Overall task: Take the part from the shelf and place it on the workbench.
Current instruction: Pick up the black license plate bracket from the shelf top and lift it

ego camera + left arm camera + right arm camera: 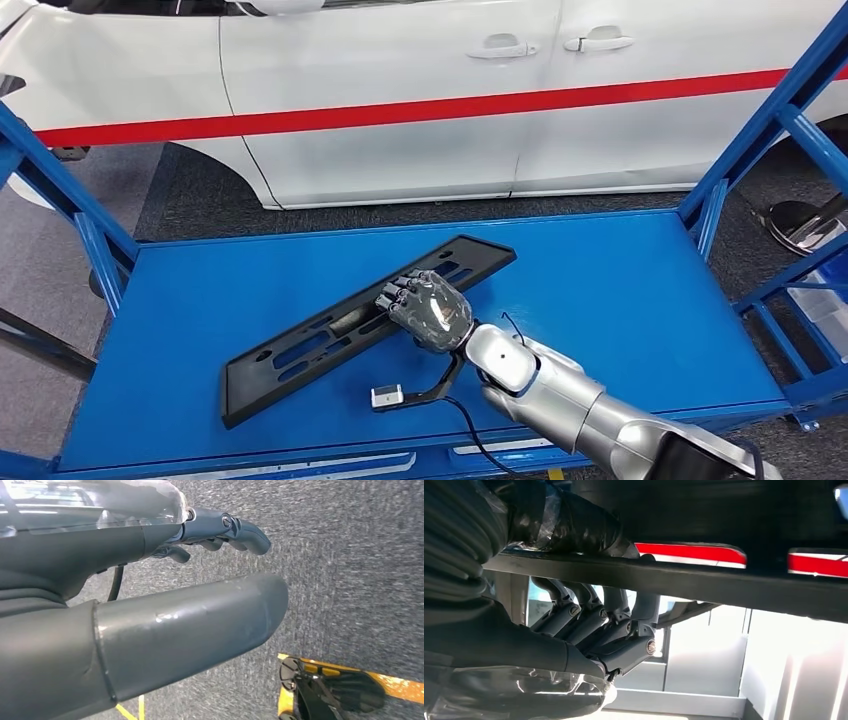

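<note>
The right arm (560, 395) reaches in from the counter's near edge. The right robot hand (425, 305) holds the part, fingers (624, 630) curled around it. The left robot hand (150, 605) hangs down, fingers apart, holding nothing.

Even, bright indoor lighting; wrist views degraded by backlight and close-range blur.
Head view sharp, with a soft glare spot on the right hand (428, 308); right wrist view backlit, its background overexposed; the left hand's thumb (190, 625) is blurred.

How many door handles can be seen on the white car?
2. Both are in the head view, high on the white car above its red stripe: one door handle left of the door gap, the other door handle right of it. More may lie outside the picture.
</note>
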Robot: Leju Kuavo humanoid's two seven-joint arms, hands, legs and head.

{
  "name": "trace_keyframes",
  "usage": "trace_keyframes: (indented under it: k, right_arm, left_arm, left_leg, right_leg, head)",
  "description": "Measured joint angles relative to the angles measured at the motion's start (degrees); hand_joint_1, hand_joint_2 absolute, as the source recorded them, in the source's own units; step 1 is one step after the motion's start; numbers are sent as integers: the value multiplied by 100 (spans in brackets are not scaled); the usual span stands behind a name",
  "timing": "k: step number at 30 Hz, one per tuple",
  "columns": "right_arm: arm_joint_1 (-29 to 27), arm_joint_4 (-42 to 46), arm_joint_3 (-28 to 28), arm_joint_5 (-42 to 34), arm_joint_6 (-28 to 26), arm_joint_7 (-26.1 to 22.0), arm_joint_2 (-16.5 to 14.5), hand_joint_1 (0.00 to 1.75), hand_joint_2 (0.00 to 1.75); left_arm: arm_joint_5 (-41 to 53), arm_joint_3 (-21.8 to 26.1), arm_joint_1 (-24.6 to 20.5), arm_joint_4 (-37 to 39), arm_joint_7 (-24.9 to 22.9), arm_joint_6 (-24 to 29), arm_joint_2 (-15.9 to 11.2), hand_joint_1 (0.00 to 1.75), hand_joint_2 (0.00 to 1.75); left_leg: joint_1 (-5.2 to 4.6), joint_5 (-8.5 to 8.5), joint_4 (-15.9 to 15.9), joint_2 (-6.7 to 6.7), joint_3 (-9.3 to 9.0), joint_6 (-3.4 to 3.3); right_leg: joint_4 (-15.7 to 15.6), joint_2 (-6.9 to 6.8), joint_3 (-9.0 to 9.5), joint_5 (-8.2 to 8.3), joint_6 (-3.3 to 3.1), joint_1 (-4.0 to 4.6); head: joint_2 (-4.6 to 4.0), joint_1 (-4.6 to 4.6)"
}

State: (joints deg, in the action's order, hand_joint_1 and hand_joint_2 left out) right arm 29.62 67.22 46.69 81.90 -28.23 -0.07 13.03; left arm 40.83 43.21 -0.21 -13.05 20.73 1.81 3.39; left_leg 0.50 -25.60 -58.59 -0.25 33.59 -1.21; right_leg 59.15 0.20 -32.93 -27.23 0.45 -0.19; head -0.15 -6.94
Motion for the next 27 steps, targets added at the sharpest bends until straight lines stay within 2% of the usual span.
trace_keyframes:
  k: [1,2,4,5,6,7,8,9,11,12,15,16,18,20,21,22,23,25,27]
  right_arm:
    - [12,5,9,-82,57,-41,30,175,175]
    - [18,13,17,-231,123,-106,55,175,175]
    - [-18,47,23,-815,245,-323,81,175,175]
    - [-69,97,13,-1214,299,-476,84,175,175]
    - [-128,168,-1,-1590,346,-617,85,175,175]
    - [-185,256,-18,-1916,389,-736,84,175,175]
    - [-238,350,-38,-2175,426,-833,81,175,175]
    - [-294,451,-66,-2423,456,-920,75,175,175]
    - [-437,737,-187,-3115,511,-1219,50,175,175]
    - [-523,927,-278,-3555,540,-1416,28,175,175]
    - [-831,1659,-637,-5100,672,-2027,-130,175,175]
    - [-929,1923,-780,-5601,728,-2180,-213,175,175]
    - [-1062,2359,-1055,-6396,837,-2381,-379,175,175]
    - [-1217,2663,-1283,-6979,954,-2497,-497,175,175]
    - [-1326,2828,-1398,-7298,1014,-2564,-553,175,175]
    - [-1428,2993,-1510,-7608,1070,-2628,-598,175,175]
    - [-1506,3140,-1616,-7869,1115,-2676,-641,175,175]
    - [-1600,3368,-1800,-8237,1182,-2728,-709,175,175]
    - [-1684,3543,-1950,-8479,1230,-2753,-755,175,175]
  left_arm:
    - [1,1,-2,3,3,0,3,0,0]
    - [1,1,-5,4,5,0,7,0,0]
    - [1,3,-9,5,8,0,15,0,0]
    - [-1,7,-8,5,8,0,19,0,0]
    - [-1,13,-3,5,8,0,24,0,0]
    - [-2,19,4,5,8,1,29,0,0]
    - [-3,22,11,5,8,2,37,0,0]
    - [-4,26,17,5,8,3,49,0,0]
    - [-11,41,22,5,14,13,71,0,0]
    - [-16,55,26,5,21,24,81,0,0]
    - [-29,129,39,5,53,115,140,0,0]
    - [-30,155,39,5,61,159,176,0,0]
    - [-31,185,28,5,68,238,237,0,0]
    - [-30,210,16,5,89,281,281,0,0]
    - [-29,232,19,5,109,291,294,0,0]
    - [-27,258,29,5,130,292,302,0,0]
    - [-25,282,42,5,149,284,305,0,0]
    - [-21,323,62,5,169,252,303,0,0]
    - [-20,354,62,5,178,220,297,0,0]
  left_leg:
    - [14,14,26,6,-13,-36]
    - [27,25,50,12,-23,-70]
    - [28,23,56,15,-21,-112]
    - [28,20,54,12,-22,-119]
    - [28,13,51,8,-29,-119]
    - [29,3,47,5,-40,-115]
    - [31,-11,41,1,-60,-105]
    - [32,-31,33,-1,-80,-87]
    - [17,-65,12,-8,-96,-32]
    - [10,-76,6,-11,-94,0]
    - [22,-106,6,-3,-107,102]
    - [29,-163,-59,2,-91,132]
    - [38,-437,-503,6,103,174]
    - [40,-763,-1219,5,454,198]
    - [40,-819,-1459,6,577,202]
    - [40,-764,-1501,6,605,199]
    - [39,-609,-1331,6,529,185]
    - [27,-228,-625,5,192,123]
    - [-6,-78,-111,2,-38,64]
  right_leg:
    - [99,-1,-41,-72,31,-4]
    - [324,-2,-145,-209,59,-11]
    - [1044,-7,-493,-560,96,-31]
    - [1386,-7,-668,-675,109,-42]
    - [1563,-8,-767,-687,118,-54]
    - [1545,-9,-772,-595,122,-65]
    - [1272,-13,-651,-396,120,-75]
    - [861,-18,-463,-179,111,-84]
    - [174,-17,-147,76,78,-70]
    - [34,-8,-90,93,55,-59]
    - [-12,19,-73,84,-46,-39]
    - [-31,18,-53,87,-84,-44]
    - [-62,-1,-18,91,-147,-60]
    - [-57,-29,-16,79,-181,-41]
    - [-53,-41,-17,71,-191,-28]
    - [-47,-47,-15,63,-199,-18]
    - [-42,-43,-9,56,-202,-10]
    - [-36,-23,10,38,-191,3]
    - [-21,-12,-1,29,-151,16]
  head:
    - [0,-1]
    - [0,-2]
    - [0,-3]
    - [0,-2]
    - [0,-2]
    - [0,-3]
    - [0,-2]
    - [0,-2]
    - [0,-1]
    - [0,-2]
    - [0,-2]
    - [0,-1]
    - [0,2]
    - [0,2]
    - [0,2]
    - [0,1]
    - [0,2]
    - [0,1]
    - [0,0]
